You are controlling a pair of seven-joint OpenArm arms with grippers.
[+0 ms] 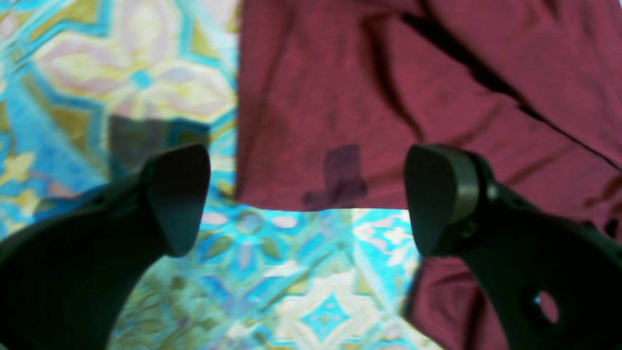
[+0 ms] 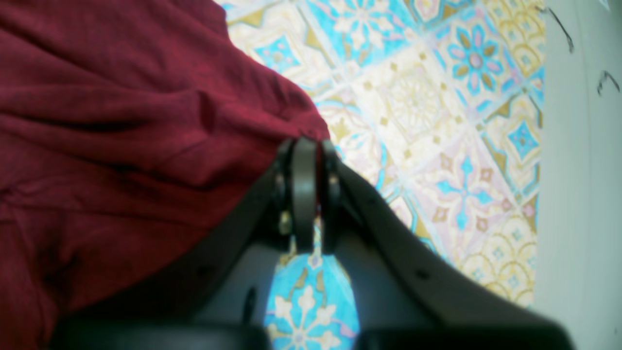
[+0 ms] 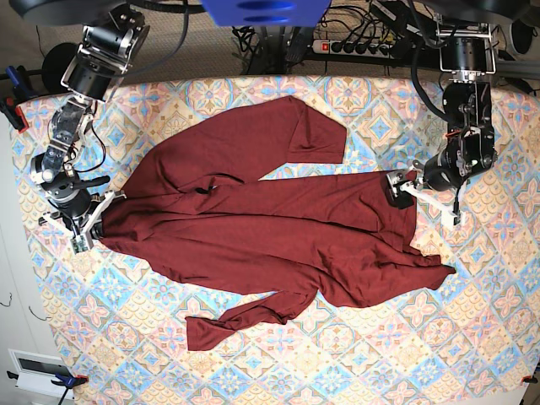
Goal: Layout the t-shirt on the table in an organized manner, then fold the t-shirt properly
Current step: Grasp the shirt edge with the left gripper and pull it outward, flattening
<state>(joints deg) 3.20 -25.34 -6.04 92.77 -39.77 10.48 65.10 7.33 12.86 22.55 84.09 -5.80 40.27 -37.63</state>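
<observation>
T-shirt [image 3: 278, 228] plain, unprinted on table [image 3: 472, 337]; right pincer [image 2: 311, 160] clamps its edge, left pincer [image 1: 306, 194] gapes empty.

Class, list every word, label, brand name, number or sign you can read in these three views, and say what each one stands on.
None can be read.
t-shirt: plain, no print or label showing.
table: only tile and flower patterns, no text.
White box at the table's corner: any marking too small to read.

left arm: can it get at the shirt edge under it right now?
Probably yes. The left gripper has its jaws open, hovering over the t-shirt hem where it meets the table; nothing lies between them.
</observation>
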